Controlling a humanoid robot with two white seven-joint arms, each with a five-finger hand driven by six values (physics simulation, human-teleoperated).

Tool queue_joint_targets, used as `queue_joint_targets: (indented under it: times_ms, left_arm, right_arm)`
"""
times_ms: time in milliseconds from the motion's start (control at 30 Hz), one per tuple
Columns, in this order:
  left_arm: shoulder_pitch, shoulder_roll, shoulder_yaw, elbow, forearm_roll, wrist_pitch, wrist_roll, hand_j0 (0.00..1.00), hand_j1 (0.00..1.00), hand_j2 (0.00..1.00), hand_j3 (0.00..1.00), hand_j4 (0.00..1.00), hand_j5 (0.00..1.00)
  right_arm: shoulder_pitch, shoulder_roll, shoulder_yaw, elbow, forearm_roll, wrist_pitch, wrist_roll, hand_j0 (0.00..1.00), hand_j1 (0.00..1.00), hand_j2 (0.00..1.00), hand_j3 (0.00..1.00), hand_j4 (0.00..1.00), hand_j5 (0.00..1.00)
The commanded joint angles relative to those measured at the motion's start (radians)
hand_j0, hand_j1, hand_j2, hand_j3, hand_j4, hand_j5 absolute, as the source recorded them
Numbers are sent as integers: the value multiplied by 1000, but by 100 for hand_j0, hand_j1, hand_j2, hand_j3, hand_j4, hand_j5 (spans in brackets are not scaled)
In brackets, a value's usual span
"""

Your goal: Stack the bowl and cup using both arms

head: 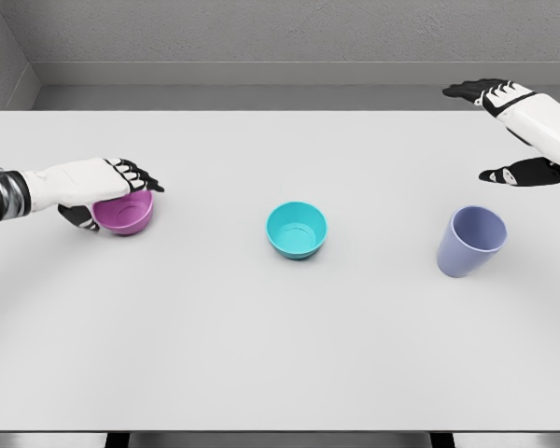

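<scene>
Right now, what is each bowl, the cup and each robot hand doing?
purple bowl: upright on the table, left hand closed around its rim.
teal bowl: upright, empty, standing alone mid-table.
blue cup: upright, empty, untouched.
left hand: gripping the purple bowl.
right hand: open, fingers spread, above and behind the blue cup.

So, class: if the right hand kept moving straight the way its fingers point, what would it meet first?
The right hand points left across the bare table; nothing appears in its path, though depth is unclear.
</scene>
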Motion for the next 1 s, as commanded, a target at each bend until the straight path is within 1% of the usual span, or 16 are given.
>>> queue_joint_targets:
  times_ms: [0,167,533,567,600,633,667,733,833,967]
  left_arm:
    - [0,-3,-2,0,5,2,0,100,100,100,100,100,100]
    - [0,-15,-2,0,4,2,0,100,100,100,100,100,100]
    - [0,-14,-3,0,-3,2,-1,99,99,99,99,99,99]
    - [0,-14,-3,0,-4,2,-1,92,92,92,92,92,92]
    - [0,-14,-2,0,-4,2,-1,88,88,88,88,88,88]
    - [0,-14,-2,0,-4,2,-1,77,77,77,77,77,77]
    - [0,-14,-2,0,-4,2,-1,73,73,73,73,73,73]
    - [0,-14,-2,0,-4,2,-1,67,67,67,67,67,67]
    - [0,-14,-2,0,-4,2,0,64,64,64,64,64,64]
    - [0,-14,0,0,-1,2,2,58,58,58,58,58,58]
  right_arm:
    - [0,0,-2,0,-3,0,0,100,100,100,100,100,100]
    - [0,-1,-2,0,-3,0,0,100,100,100,100,100,100]
    - [0,-1,-2,0,-3,0,0,100,100,100,100,100,100]
    - [0,0,-2,0,-3,0,0,100,100,100,100,100,100]
    - [0,-1,0,0,-3,0,-2,100,100,100,100,100,100]
    - [0,0,-2,0,-3,0,0,100,100,100,100,100,100]
    - [0,-1,-2,0,-3,0,0,100,100,100,100,100,100]
    - [0,-1,-2,0,-3,0,0,100,100,100,100,100,100]
    - [0,0,-2,0,-3,0,0,100,100,100,100,100,100]
    - [-2,0,-2,1,-3,2,0,100,100,100,100,100,100]
